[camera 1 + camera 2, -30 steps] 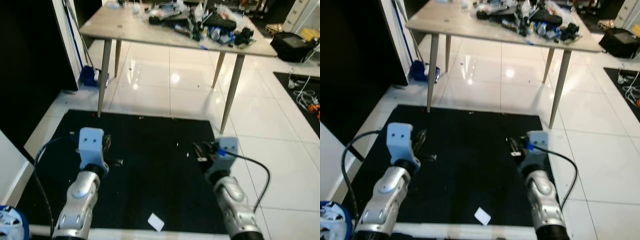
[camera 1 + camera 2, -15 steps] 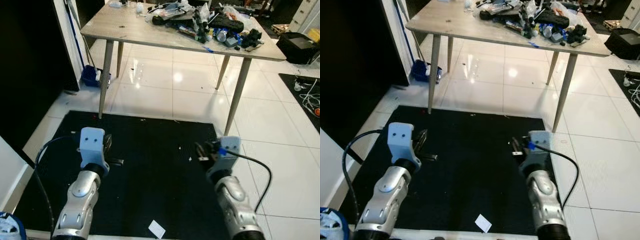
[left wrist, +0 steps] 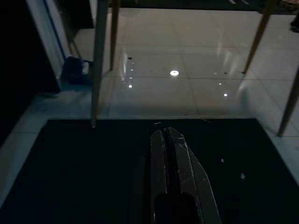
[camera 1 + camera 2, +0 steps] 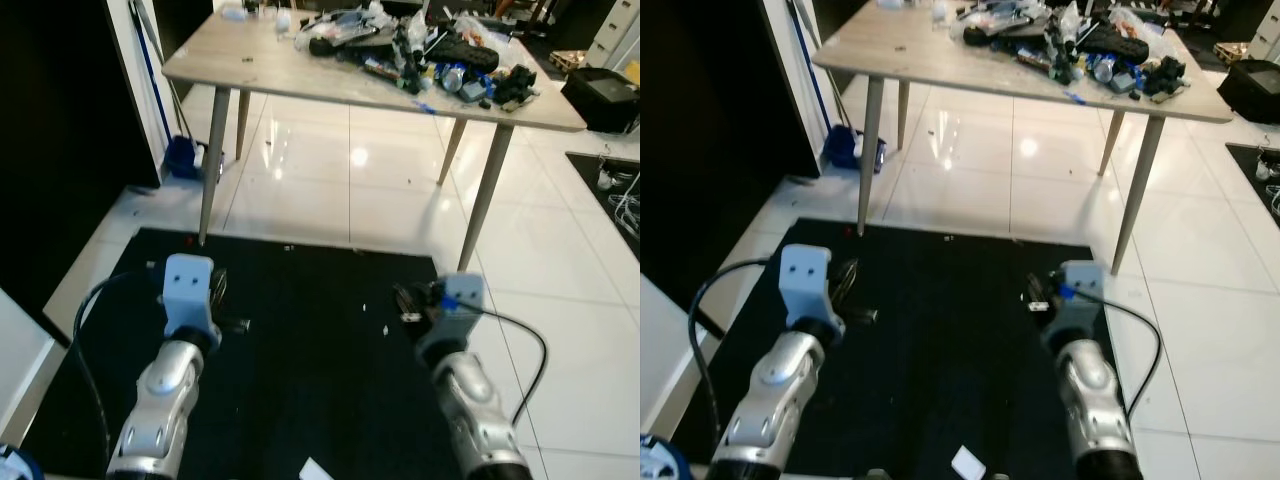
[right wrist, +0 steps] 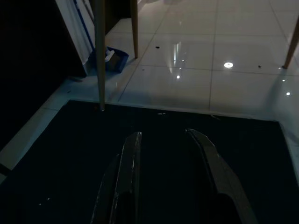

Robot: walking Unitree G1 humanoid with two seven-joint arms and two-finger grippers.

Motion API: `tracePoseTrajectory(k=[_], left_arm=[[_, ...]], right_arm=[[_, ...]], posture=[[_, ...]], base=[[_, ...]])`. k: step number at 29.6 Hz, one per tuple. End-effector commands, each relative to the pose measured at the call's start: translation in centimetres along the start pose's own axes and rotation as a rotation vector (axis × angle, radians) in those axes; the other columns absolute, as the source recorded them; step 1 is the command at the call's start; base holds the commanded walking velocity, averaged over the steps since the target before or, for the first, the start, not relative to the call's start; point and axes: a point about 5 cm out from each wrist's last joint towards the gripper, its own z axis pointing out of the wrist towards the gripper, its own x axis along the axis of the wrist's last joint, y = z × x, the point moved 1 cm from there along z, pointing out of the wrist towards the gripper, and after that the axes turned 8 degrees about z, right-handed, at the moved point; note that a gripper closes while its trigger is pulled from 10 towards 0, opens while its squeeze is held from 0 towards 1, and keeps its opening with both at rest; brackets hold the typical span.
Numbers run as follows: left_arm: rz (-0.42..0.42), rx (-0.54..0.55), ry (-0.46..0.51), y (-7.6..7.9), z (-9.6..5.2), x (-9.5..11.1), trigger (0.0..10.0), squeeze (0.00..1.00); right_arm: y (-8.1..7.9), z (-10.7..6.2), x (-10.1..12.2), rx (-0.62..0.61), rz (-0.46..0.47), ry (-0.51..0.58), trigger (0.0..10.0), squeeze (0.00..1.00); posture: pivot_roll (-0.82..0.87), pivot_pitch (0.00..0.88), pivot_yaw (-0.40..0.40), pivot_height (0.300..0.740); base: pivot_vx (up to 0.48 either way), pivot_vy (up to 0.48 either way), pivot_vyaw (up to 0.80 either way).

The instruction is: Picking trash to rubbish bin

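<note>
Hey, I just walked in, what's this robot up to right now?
The robot stands over a black mat facing a cluttered wooden table. Both arms reach forward above the mat with nothing held: the left claw is shut, the right claw open. A white scrap of paper lies on the mat near the robot, not yet picked up.

Both silver arms extended forward and low above the black mat [image 4: 300,330], left gripper [image 3: 169,136] with its two black fingers pressed together, empty, right gripper [image 5: 163,140] with fingers spread apart, empty, each wrist trailing a black cable
</note>
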Motion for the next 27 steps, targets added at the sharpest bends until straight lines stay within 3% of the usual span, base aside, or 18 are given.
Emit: tracePoseTrajectory(k=[1, 6, 13, 27], left_arm=[[0.015, -0.01, -0.013, 0.17, -0.14, -0.29, 10.0, 0.0], [0.015, -0.011, -0.011, 0.22, -0.09, -0.25, 10.0, 0.0], [0.016, -0.01, -0.01, 0.13, 0.01, -0.21, 10.0, 0.0], [0.017, -0.016, -0.01, 0.28, 0.07, -0.22, 10.0, 0.0]], right_arm=[[0.8, -0.43, -0.3, -0.024, -0.007, -0.019, 10.0, 0.0], [0.86, -0.43, -0.32, -0.026, -0.005, -0.02, 10.0, 0.0], [0.87, -0.37, -0.28, -0.025, -0.007, -0.018, 10.0, 0.0], [0.93, -0.36, -0.28, -0.031, -0.004, -0.018, 10.0, 0.0]], posture=[[0.02, 0.148, -0.025, 0.74], [0.01, 0.147, -0.025, 0.74], [0.02, 0.148, -0.025, 0.74], [0.01, 0.147, -0.024, 0.74]], base=[[0.296, 0.0, 0.0], [0.299, 0.0, 0.0], [0.296, 0.0, -0.52], [0.298, 0.0, 0.0]])
